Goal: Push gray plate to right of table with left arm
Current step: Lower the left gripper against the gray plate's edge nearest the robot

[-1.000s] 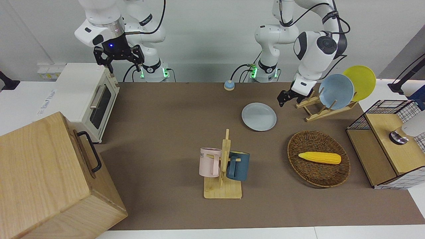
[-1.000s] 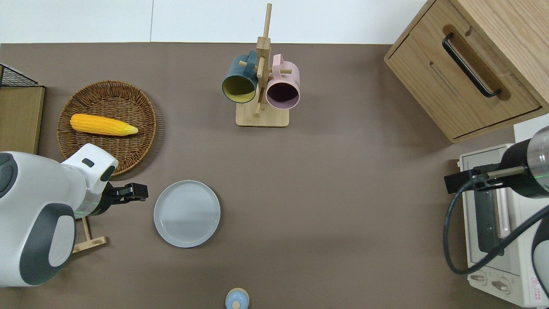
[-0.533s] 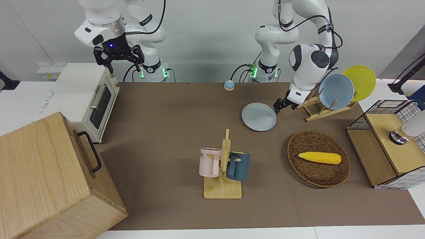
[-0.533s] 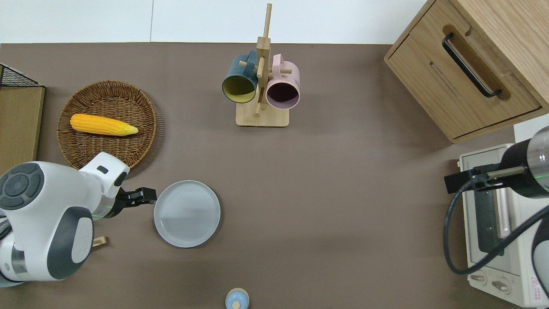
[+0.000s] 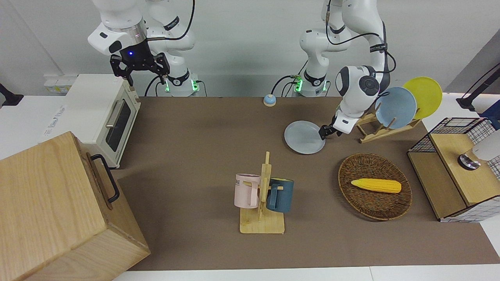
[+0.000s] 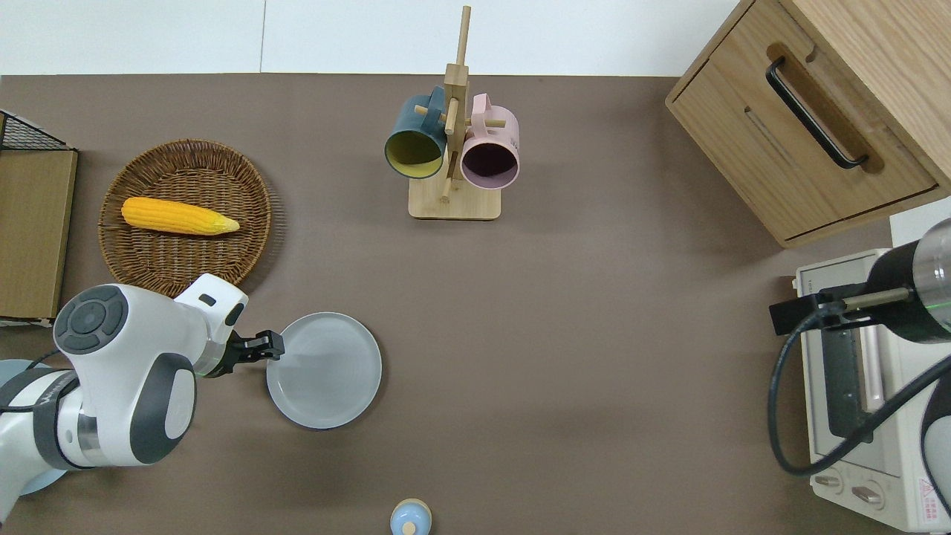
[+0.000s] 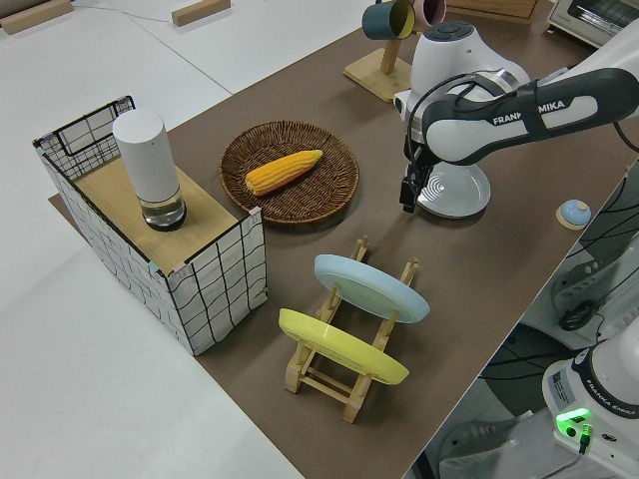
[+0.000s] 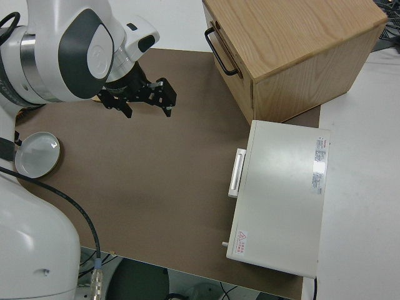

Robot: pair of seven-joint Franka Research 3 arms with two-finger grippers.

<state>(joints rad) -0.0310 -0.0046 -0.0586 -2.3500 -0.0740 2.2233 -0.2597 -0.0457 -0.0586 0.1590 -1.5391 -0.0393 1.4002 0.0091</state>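
Plate vs gripper: gray plate [image 6: 325,370] flat on table [image 6: 565,357], left gripper [image 6: 269,347] low at its rim on the side toward the left arm's end, tips at or just over the rim edge; contact not clear.
Plate location: nearer to robots than wicker basket [image 6: 186,215] with corn [image 6: 178,216], beside plate rack [image 5: 377,128]; bell [image 6: 410,518] nearer to robots.
Plate orientation: round, lying level, open face up, no long axis.
Left gripper state: how far apart the fingers are, cannot tell for sure.
Right gripper [image 5: 139,66]: parked, fingers spread apart, nothing held.
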